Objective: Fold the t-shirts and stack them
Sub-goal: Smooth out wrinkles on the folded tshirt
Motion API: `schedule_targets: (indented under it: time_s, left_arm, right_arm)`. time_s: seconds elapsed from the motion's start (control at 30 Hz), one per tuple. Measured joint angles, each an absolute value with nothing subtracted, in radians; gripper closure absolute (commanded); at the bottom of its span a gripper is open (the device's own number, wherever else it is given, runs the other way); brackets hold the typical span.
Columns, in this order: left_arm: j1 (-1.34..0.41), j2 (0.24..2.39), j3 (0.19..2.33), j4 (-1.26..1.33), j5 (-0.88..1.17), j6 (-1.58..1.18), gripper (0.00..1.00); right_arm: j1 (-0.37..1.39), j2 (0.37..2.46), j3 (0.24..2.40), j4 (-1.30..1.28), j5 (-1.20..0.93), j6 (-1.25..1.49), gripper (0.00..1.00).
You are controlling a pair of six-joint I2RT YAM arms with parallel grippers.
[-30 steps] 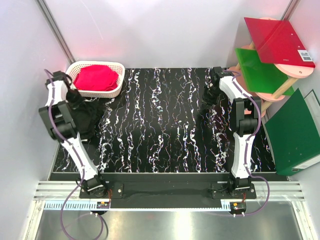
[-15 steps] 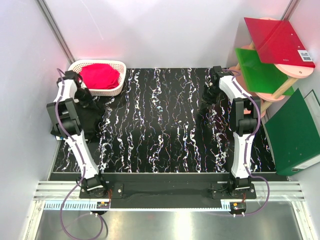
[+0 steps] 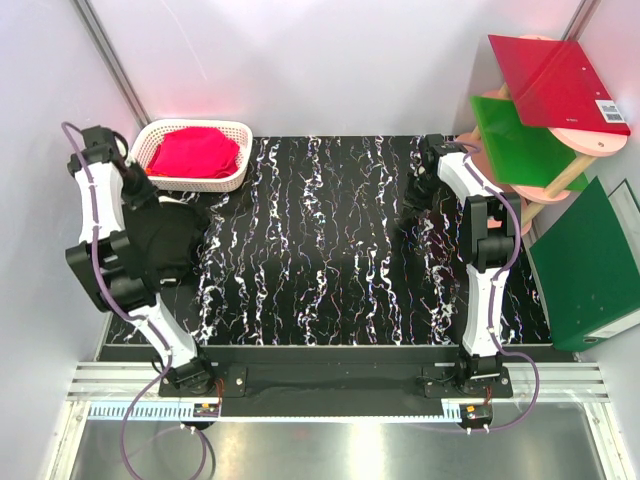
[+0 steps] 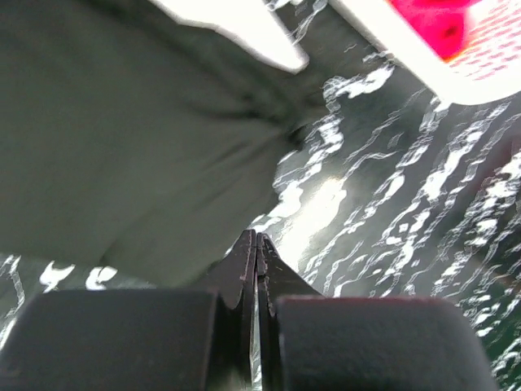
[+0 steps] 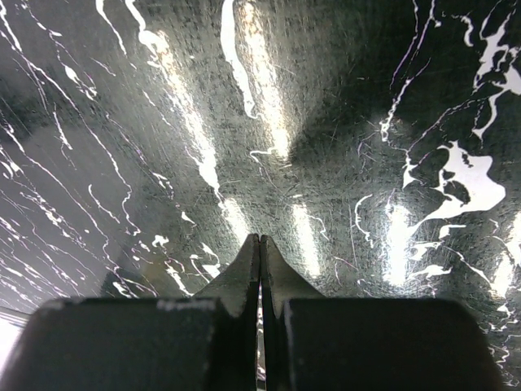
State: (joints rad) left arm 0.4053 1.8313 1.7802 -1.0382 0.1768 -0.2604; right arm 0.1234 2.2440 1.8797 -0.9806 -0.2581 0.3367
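Observation:
One black t-shirt (image 3: 170,240) lies crumpled at the left of the black marbled table (image 3: 320,260). In the left wrist view it fills the upper left (image 4: 122,147). A white printed stroke shows on it. My left gripper (image 3: 138,192) is shut, and its tips (image 4: 256,238) are raised above the shirt, holding nothing. My right gripper (image 3: 418,192) is shut and empty, low over bare table at the far right (image 5: 260,238). No other black shirt is in view.
A white basket (image 3: 190,186) holding a pink-red cloth (image 3: 192,154) stands at the far left corner; its rim also shows in the left wrist view (image 4: 407,61). A wooden stand with red (image 3: 555,80) and green folders (image 3: 520,140) and a green binder (image 3: 590,260) stand off the right edge.
My left arm has swung up and back to the left without the shirt, which has shifted and changed shape. The right arm has not moved.

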Motion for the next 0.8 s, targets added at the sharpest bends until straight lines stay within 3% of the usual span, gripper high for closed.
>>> schedule_targets:
  time_s: [0.37,0.8]
  left_arm:
    - [0.477,1.991,1.678,-1.143,0.016,-0.231,1.0]
    - [0.475,2.208,1.947,-1.31,-0.251,-0.174,1.0]
  right_arm:
    - [0.123,2.244,1.878,-0.977,-0.275,0.337,1.0]
    - [0.123,2.261,1.922,-0.985,-0.276,0.337,1.0]
